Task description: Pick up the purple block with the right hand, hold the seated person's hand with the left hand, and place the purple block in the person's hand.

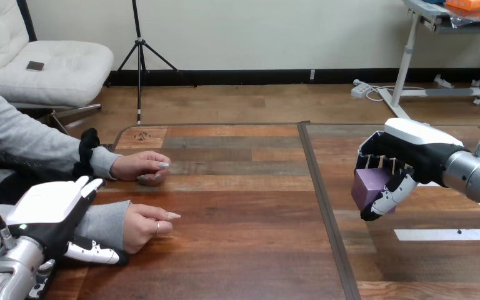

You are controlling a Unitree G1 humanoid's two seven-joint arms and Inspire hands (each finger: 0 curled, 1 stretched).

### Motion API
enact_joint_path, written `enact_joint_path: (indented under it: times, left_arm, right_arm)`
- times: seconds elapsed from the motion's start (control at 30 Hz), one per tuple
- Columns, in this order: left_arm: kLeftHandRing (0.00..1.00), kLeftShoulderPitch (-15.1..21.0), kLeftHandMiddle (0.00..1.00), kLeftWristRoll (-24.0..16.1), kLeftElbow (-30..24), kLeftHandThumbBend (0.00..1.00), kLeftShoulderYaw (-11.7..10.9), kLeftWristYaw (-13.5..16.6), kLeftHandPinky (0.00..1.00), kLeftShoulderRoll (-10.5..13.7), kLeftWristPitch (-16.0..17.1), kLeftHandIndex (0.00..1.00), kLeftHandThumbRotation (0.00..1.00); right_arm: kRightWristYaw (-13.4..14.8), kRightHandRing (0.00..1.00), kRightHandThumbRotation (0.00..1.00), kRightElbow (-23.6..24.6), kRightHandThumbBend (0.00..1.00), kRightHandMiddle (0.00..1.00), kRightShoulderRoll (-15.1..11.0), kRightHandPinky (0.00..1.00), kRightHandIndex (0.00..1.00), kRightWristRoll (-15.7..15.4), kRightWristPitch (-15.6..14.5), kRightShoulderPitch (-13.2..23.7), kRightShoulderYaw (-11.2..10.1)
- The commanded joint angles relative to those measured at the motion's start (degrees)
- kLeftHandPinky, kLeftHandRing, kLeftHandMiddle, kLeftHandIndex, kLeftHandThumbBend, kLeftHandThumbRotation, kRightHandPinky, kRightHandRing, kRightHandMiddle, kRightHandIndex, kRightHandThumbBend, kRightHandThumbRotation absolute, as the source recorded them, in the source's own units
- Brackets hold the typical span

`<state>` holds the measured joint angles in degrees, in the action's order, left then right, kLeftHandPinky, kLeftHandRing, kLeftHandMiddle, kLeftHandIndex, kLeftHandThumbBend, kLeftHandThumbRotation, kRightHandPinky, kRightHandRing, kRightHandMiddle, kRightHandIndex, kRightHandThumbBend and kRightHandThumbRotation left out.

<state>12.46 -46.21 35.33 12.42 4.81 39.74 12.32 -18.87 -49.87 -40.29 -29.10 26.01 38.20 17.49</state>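
Note:
The purple block hangs above the right half of the table, and my right hand is shut on it, fingers curled behind its far side and thumb across its front. At the lower left my left hand lies on the sleeved wrist of the person's nearer hand. Its fingers reach straight over the far side of the sleeve and its thumb lies along the near side. That person's hand rests on the table loosely curled, knuckles up.
The person's farther hand rests as a loose fist on the table near the left edge. A dark seam runs down the tabletop's middle. A white tape strip lies at the right.

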Motion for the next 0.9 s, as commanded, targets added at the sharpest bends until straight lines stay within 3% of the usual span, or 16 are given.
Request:
enact_joint_path:
  times: [0.0,0.23,0.53,0.87]
  left_arm:
    - [0.94,2.4,0.97,0.3,1.8,0.98,0.8,0.6,0.86,1.9,-0.1,0.94,0.51]
    - [0.93,2.2,0.96,1.5,1.8,0.96,0.4,0.5,0.85,1.7,0.1,0.93,0.45]
    - [0.88,2.3,0.91,3.7,1.6,0.93,0.3,-0.6,0.82,1.7,0.8,0.89,0.31]
    - [0.74,2.7,0.78,3.8,1.6,0.92,1.1,0.4,0.63,1.4,1.1,0.78,0.11]
  right_arm:
    - [0.8,0.4,0.0,1.2,0.8,0.45,0.0,0.35,0.44,1.0,0.7,2.0,-1.3]
    - [1.2,0.42,0.0,1.0,0.8,0.46,0.0,0.37,0.44,1.0,0.8,1.9,-1.3]
    - [0.7,0.4,0.0,1.1,0.79,0.45,0.3,0.35,0.44,1.1,-0.2,2.0,-1.3]
    - [1.1,0.42,0.0,1.1,0.79,0.46,0.5,0.37,0.44,1.3,0.0,2.0,-1.5]
